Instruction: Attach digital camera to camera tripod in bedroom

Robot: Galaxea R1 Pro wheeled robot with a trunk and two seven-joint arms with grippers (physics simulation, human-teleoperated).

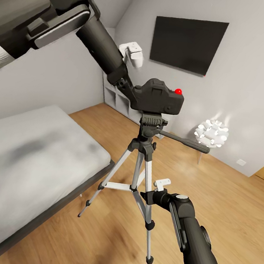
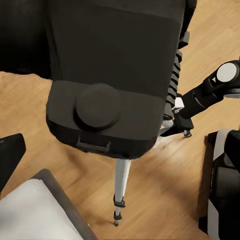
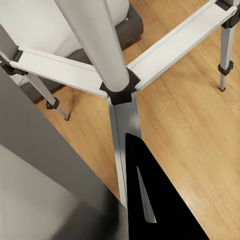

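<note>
Black camera resting over the tripod head, left gripper at its left end.

Pale oak floor spreads under the bed [image 1: 29,152] and the camera tripod [image 1: 144,167], which stands between the bed and the wall TV [image 1: 187,43]; the digital camera [image 1: 159,96] sits at the tripod's head, apparently touching it. To finish well, I judge the left gripper [image 1: 127,87] should keep the body level and centred over the head, press straight down, and back away only once it seats; the right gripper [image 1: 150,195], next to a leg, could steady the stand. The mount joint is hidden under the camera, so seating is unconfirmed. Left fingers are wide open, clear of the camera; whether the right fingers pinch the leg I cannot tell.
</note>
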